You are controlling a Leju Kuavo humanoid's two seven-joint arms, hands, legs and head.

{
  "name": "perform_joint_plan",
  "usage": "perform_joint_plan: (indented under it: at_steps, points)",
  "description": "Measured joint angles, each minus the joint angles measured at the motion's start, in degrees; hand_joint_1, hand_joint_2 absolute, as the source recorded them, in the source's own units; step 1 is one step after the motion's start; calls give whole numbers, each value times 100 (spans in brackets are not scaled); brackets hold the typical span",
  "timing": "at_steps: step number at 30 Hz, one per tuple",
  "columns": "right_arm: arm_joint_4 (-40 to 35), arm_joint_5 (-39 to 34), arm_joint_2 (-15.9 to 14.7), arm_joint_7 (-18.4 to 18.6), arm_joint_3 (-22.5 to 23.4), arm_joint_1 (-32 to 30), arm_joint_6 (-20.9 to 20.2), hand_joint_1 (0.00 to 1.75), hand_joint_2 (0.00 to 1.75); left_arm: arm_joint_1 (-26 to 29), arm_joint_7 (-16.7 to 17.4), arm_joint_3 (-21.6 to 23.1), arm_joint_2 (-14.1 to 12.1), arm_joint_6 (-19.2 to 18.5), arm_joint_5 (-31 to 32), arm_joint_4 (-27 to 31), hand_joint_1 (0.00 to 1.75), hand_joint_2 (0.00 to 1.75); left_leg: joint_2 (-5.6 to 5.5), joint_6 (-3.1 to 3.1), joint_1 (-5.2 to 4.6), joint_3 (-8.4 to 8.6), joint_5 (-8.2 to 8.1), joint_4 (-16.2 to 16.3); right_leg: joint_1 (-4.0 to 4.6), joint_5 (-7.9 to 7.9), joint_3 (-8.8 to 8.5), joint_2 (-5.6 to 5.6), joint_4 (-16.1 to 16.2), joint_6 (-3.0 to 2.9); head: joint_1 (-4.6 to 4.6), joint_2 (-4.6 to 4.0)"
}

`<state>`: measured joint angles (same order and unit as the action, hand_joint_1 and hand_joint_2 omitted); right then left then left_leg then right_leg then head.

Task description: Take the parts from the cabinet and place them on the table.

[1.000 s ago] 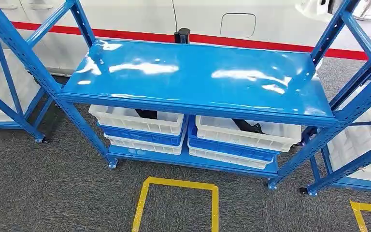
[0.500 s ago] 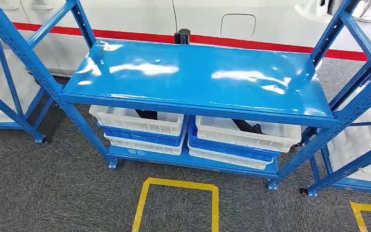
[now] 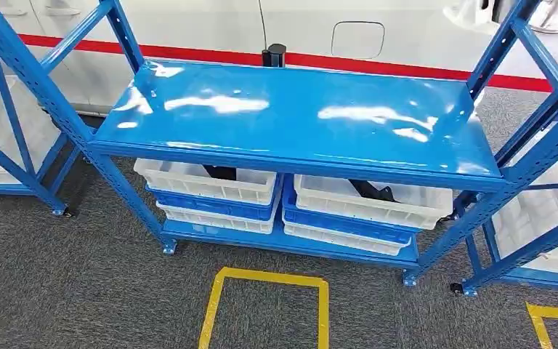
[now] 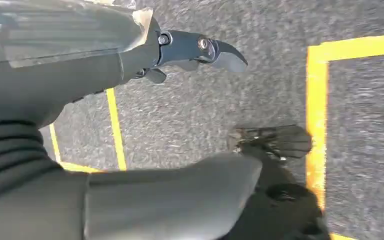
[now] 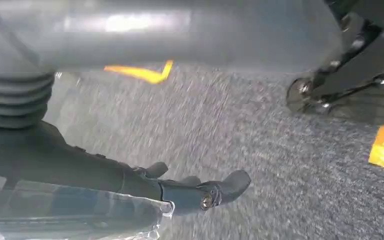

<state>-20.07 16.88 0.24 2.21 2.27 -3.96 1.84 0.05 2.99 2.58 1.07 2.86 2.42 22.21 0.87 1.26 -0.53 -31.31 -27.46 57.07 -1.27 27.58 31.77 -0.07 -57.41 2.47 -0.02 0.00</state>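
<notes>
A blue metal cabinet (image 3: 298, 116) fills the middle of the head view, its glossy top shelf bare and reflecting light. On the bottom shelf, lower centre of the frame, sit two stacks of white and blue bins side by side: the left bins (image 3: 207, 190) and the right bins (image 3: 367, 209). Each top bin holds a dark part, one (image 3: 219, 171) in the left and one (image 3: 372, 190) in the right (their shapes are half hidden by the shelf edge). A yellow tape square (image 3: 269, 305) marks the grey carpet below. The left robot hand (image 4: 180, 55) hangs over the carpet, fingers loosely extended, holding nothing. The right robot hand (image 5: 195, 192) likewise hangs empty, fingers apart.
</notes>
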Motion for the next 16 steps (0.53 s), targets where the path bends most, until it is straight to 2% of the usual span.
perform_joint_plan:
  at_steps: [8,16]
  points:
    - [274,1425,72,175,184,346,208,0,0,-521,389,208,48,238,330,282,0,0,0,4,0,-1,6,3,0,-2,-37,0,-2,1,-2,0]
    - [470,2301,158,214,431,555,411,0,0,-839,750,330,61,315,855,612,0,0,2,4,0,2,6,3,0,-2,-36,2,-2,1,-2,0]
